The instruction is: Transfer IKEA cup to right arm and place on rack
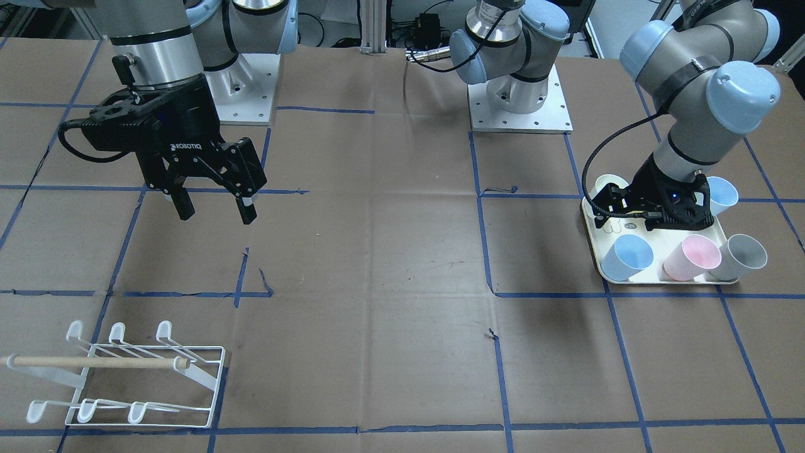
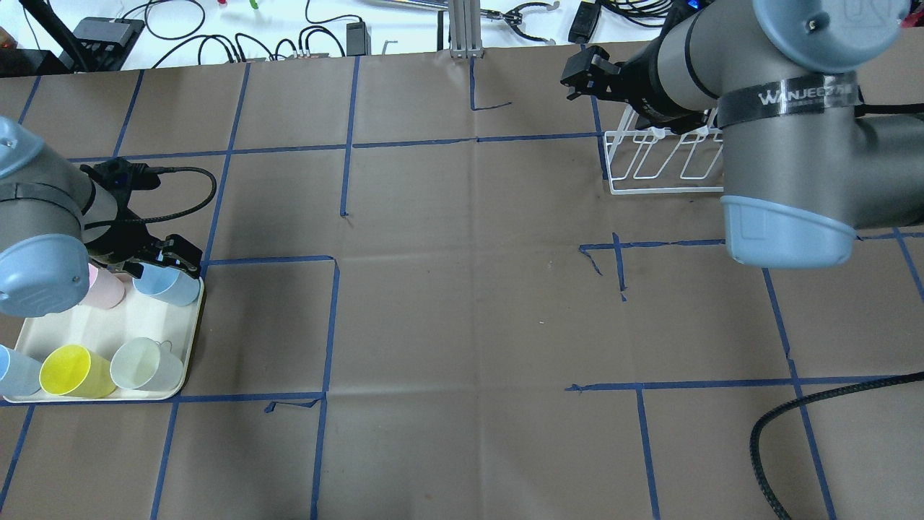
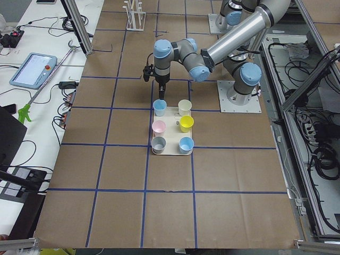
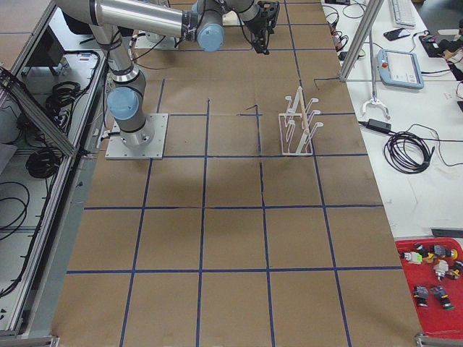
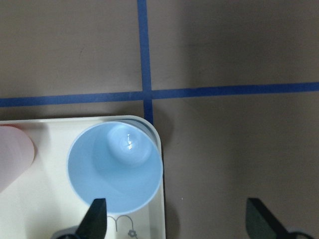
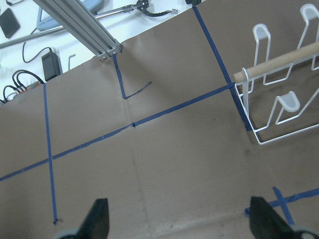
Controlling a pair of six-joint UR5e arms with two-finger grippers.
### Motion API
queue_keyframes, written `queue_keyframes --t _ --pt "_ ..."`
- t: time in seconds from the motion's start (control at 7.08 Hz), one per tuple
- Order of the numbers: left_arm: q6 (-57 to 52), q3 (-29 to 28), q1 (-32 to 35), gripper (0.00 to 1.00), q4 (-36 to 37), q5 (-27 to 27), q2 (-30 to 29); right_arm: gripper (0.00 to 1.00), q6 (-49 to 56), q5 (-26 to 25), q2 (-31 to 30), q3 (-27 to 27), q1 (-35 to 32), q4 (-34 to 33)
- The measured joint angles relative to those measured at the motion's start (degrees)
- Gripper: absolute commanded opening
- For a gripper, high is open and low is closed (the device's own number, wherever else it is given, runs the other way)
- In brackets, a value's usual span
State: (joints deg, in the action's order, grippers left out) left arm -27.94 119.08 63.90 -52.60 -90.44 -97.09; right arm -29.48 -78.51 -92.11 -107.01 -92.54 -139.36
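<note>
The left gripper point(image 5: 177, 213), jaws apart over the blue cup point(image 5: 115, 167) at the tray's point(image 5: 45, 214) corner, might clip its rim coming down and tip it; the right gripper point(image 1: 216, 212) hangs spread wide near the rack point(image 1: 94, 362).

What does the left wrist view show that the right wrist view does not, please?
Only the left wrist view: a blue cup standing in the corner of a tray, with a pink cup at the frame's edge. Only the right wrist view: the rack with its dowel, and a metal post beyond. Both: the table with blue tape, and, low in frame, the left end effector and right end effector respectively, each open and empty.
</note>
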Motion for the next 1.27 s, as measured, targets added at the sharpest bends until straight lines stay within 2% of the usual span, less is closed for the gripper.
queue_keyframes --t 0.28,0.42,0.56,0.71,0.85,0.99,1.27 --pt "0.0 1.8 -0.4 0.97 4.0 -0.2 -1.6 1.00 -8.5 0.8 -0.1 -3.4 -0.3 -9.4" --pt "0.0 2.0 -0.5 0.83 4.4 -0.3 -1.8 1.00 -11.1 0.9 -0.2 -6.2 -0.6 -15.4" --pt "0.0 2.0 -0.5 0.44 4.6 -0.2 -1.8 1.00 -14.9 1.6 0.2 -9.0 -1.1 -24.0" --pt "-0.1 2.0 -0.5 0.09 4.6 -0.1 -1.9 1.00 -21.1 4.2 0.9 -11.5 -1.3 -33.4" --pt "-0.2 1.9 -0.5 0.00 4.5 -0.3 -1.9 1.00 -28.6 7.6 1.8 -13.4 -1.4 -40.8" --pt "-0.4 1.8 -0.5 0.00 4.2 -0.4 -1.9 1.00 -34.7 9.4 2.5 -14.5 -1.4 -44.8" --pt "-0.5 1.3 -0.5 0.00 4.0 -0.2 -1.4 1.00 -39.2 13.7 3.0 -15.1 -1.5 -46.8"
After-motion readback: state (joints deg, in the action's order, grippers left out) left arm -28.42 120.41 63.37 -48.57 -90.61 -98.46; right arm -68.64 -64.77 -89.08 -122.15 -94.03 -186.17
